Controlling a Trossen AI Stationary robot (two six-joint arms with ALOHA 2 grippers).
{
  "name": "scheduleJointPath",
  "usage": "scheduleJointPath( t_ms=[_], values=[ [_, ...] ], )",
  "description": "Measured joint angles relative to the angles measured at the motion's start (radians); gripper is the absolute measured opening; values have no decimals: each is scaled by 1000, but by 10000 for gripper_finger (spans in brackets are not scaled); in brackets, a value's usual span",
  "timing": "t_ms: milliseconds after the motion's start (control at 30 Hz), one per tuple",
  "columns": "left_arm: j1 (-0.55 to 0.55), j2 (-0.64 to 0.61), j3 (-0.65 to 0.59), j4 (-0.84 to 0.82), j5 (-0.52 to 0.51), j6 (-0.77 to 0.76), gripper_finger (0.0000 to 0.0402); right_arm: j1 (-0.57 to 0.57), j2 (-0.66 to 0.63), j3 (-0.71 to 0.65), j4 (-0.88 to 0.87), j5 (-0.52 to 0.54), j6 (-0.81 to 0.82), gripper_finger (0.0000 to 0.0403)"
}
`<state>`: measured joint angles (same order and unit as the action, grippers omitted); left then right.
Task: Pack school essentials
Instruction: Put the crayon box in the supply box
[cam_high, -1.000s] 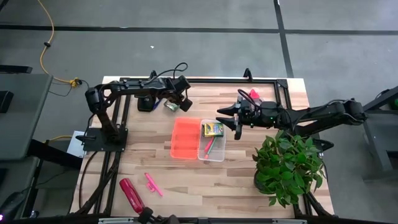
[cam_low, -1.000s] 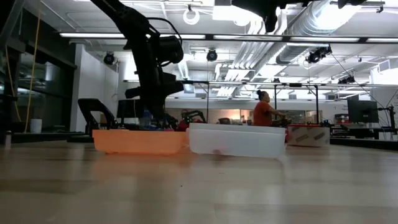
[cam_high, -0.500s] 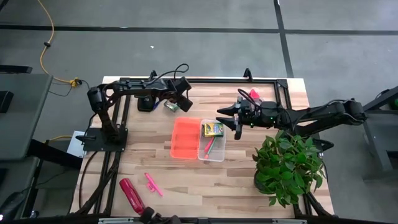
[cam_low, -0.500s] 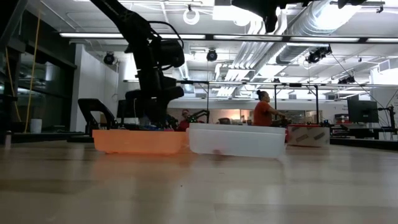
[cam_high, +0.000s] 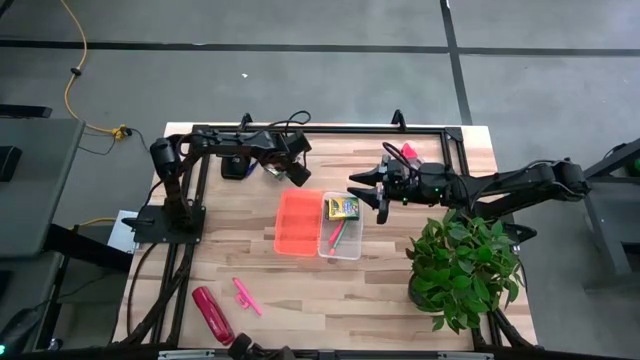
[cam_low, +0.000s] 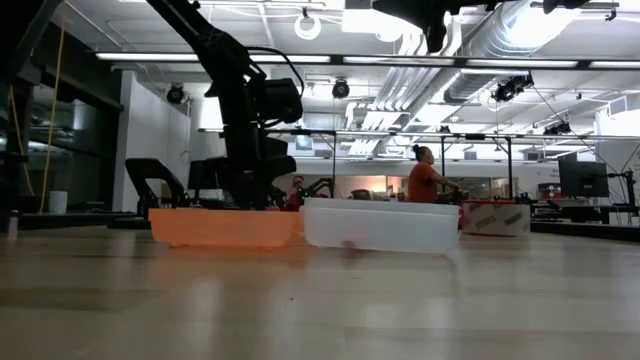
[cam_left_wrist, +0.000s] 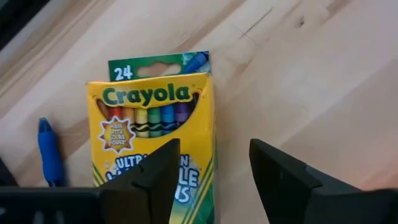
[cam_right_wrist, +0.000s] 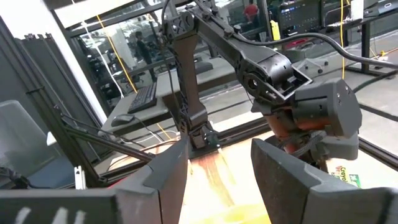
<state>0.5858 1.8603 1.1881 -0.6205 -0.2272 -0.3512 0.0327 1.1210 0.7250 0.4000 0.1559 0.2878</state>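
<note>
crayola crayon box (cam_left_wrist: 155, 143): laid flat on surface (cam_left_wrist: 298, 68), directly beneath released left pincer (cam_left_wrist: 214, 177), untouched.

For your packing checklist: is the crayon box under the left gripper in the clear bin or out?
Out: the crayon box lies flat on the bare table.

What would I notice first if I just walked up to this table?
Probably the bright orange lid in the middle of the table, with the clear box beside it holding a crayon box. Then the leafy green plant at the right side. The left gripper hangs open over another crayon box near the far edge, next to a blue pen.
</note>
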Motion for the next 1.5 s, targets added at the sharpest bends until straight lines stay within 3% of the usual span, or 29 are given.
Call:
scheduleJointPath(
  t_ms=[433,900,1000,1200,1500],
  values=[
    [-1,0,-9,3,-22,-5,102,0,0,0,0,0,0,169],
    [-37,0,-46,16,-75,0,125,0,0,0,1,39,0,169],
    [-37,0,-46,19,-75,33,100,0,0,0,1,39,0,169],
    [-37,0,-46,18,-63,89,9,0,0,0,1,39,0,169],
    [-37,-74,-47,-4,-29,153,1,0,0,0,1,42,0,169]
  ],
)
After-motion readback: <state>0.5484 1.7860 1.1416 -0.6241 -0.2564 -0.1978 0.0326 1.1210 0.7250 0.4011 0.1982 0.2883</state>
